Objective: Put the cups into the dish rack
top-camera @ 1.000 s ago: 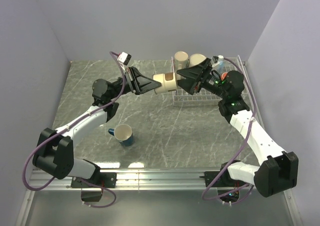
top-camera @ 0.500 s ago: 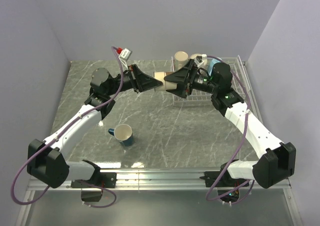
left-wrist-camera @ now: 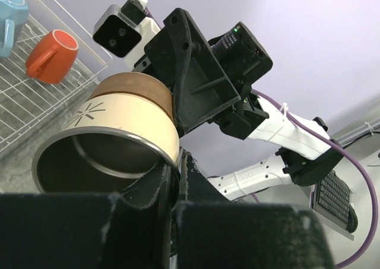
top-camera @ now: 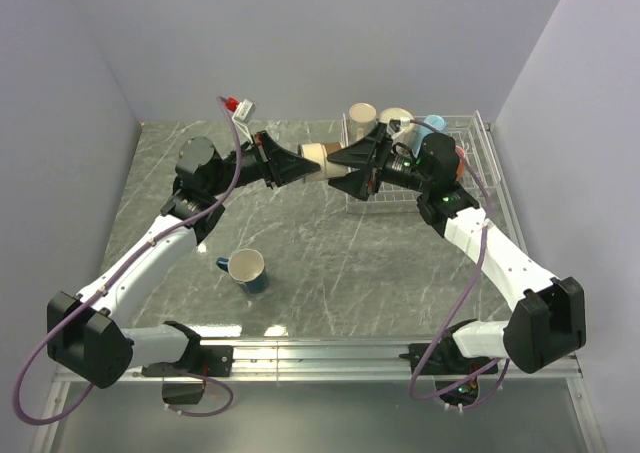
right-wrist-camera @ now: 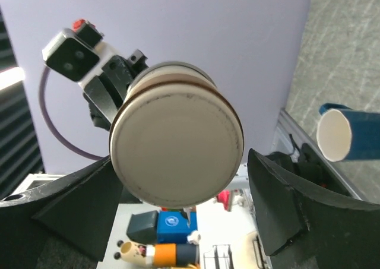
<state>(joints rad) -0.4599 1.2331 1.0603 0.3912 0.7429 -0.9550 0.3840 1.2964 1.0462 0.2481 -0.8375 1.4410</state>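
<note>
Above the table (top-camera: 330, 258), just left of the dish rack (top-camera: 390, 205), the left gripper (top-camera: 299, 163) pinches the cream mug (top-camera: 319, 155) by its rim while the right gripper (top-camera: 338, 161), fingers spread, straddles its base; the right should clamp squarely before the left lets go.

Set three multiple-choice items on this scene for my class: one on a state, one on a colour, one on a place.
1. The left gripper is: A open; B shut on the rim of the cream mug; C out of view.
2. The lone mug on the table is: A orange; B cream; C dark blue.
3. The right gripper is: A at the cream mug's base; B above the lone mug; C resting on the table.
Key: B, fingers pinch the rim; C, blue outside; A, the base sits between its open fingers.
</note>
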